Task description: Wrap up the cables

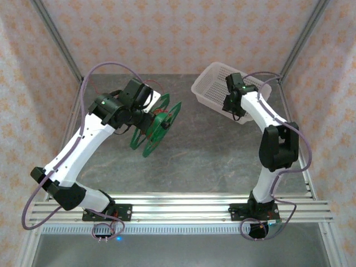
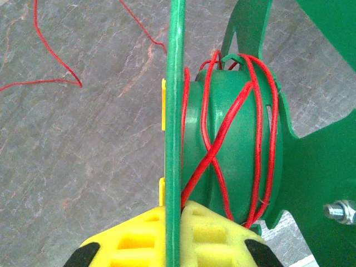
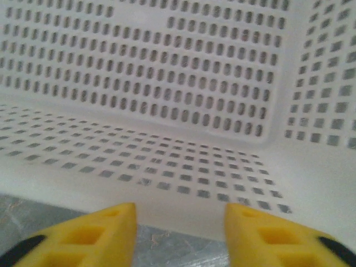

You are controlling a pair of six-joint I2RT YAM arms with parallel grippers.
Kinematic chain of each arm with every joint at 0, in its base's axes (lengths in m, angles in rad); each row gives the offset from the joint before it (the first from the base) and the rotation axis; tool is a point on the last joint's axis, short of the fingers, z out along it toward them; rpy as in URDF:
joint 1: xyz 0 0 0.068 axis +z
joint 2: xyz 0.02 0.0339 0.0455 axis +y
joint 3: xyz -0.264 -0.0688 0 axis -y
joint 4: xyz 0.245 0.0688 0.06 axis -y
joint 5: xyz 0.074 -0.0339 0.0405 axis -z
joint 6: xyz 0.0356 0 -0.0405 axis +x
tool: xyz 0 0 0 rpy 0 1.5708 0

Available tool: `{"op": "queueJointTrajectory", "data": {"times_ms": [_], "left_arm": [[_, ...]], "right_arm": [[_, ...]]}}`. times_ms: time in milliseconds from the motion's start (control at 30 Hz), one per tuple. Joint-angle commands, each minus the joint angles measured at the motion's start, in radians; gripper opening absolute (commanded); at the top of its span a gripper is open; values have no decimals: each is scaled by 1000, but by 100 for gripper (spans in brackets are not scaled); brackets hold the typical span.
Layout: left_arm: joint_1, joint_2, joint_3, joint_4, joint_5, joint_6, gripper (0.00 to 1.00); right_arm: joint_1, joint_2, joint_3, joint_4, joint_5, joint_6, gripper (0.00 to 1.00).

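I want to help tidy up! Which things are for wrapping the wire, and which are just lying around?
For the job: red wire, green reel, left tool clamped on the reel's rim.
Lying around: white basket, open right tool facing it.

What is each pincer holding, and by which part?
Left pincer clamps the green plastic spool, wound with thin red wire, by the edge of one flat flange. Right pincer is open, empty, facing the white perforated basket.
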Motion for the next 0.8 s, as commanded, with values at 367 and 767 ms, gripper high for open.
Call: {"op": "queueJointTrajectory", "data": {"times_ms": [367,767], "left_arm": [[15,-189,-2,-12,1,-62,0],[28,-220,-63,12,8,-70,0]], "right_arm": [[170,17,115,277,-652,9,62],[262,520,507,253,-679,1,54]]}}
